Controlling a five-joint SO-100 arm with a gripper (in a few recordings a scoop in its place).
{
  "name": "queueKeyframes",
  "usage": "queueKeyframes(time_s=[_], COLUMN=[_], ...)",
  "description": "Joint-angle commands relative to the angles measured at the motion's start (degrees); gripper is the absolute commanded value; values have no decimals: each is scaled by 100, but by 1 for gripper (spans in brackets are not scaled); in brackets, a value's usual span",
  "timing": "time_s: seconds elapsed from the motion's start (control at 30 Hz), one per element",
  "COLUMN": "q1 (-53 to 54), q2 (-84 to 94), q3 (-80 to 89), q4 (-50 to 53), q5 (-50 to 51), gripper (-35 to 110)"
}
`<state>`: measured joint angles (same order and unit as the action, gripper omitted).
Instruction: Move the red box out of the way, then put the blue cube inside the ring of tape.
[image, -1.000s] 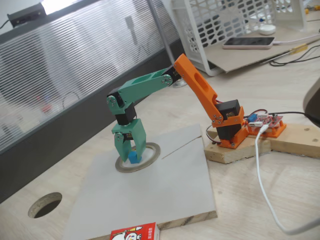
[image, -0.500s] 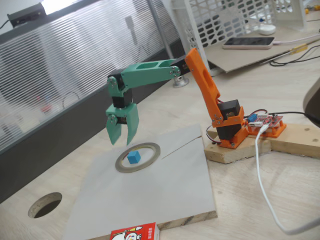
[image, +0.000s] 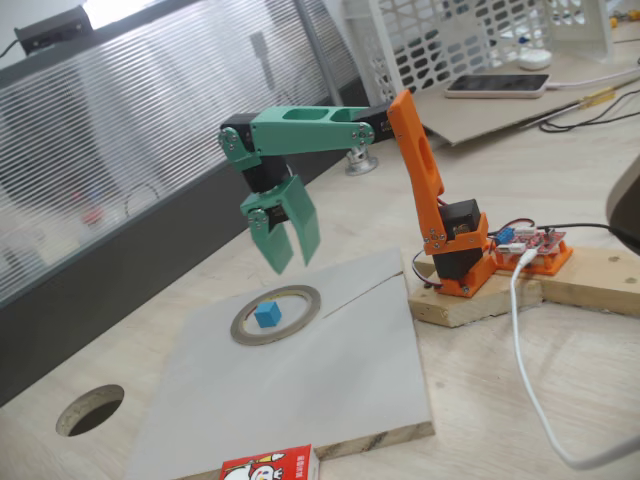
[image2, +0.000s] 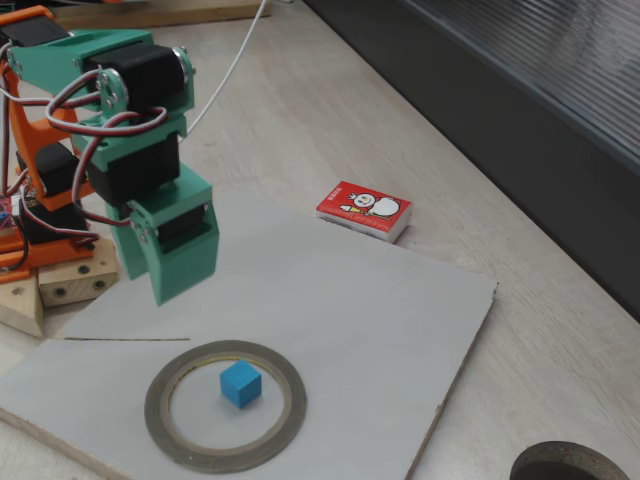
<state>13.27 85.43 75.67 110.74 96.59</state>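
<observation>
The blue cube (image: 266, 315) (image2: 240, 385) lies flat inside the ring of tape (image: 305, 299) (image2: 291, 396), on the grey board and clear of the ring's inner edge. My green gripper (image: 293, 260) (image2: 150, 285) hangs in the air above and behind the ring, toward the orange base. It is open, its fingers point down and nothing is between them. In both fixed views the red box (image: 270, 466) (image2: 365, 210), with its white cartoon figure, lies off the board beside the edge far from the arm's base.
The grey board (image: 330, 380) (image2: 330, 310) rests on the wooden table. A dark round hole (image: 90, 410) (image2: 560, 465) is cut through the tabletop near the board. The arm's wooden base block (image: 480, 300), a white cable (image: 525, 360) and a circuit board (image: 535, 245) sit at the right.
The gripper stood around the blue cube inside the ring, then let it go. It has since risen and swung back toward the base, leaving the cube in the ring.
</observation>
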Motion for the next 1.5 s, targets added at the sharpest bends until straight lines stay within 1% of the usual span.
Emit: queueKeyframes(time_s=[0.0,0.37,0.43,0.6,0.63,0.8,0.93,1.17,1.37,1.47], q1=[53,53,53,18,-44,-431,-448,-448,-448,-448], q2=[369,1986,2039,2382,2549,3023,3076,3691,3727,3727], q3=[-70,-26,97,598,677,1406,2241,3278,3779,3981], q4=[527,527,527,527,527,527,527,519,475,193], q5=[114,70,70,62,62,114,88,62,62,62], gripper=[31,30,23,-2,-3,0,1,1,1,1])
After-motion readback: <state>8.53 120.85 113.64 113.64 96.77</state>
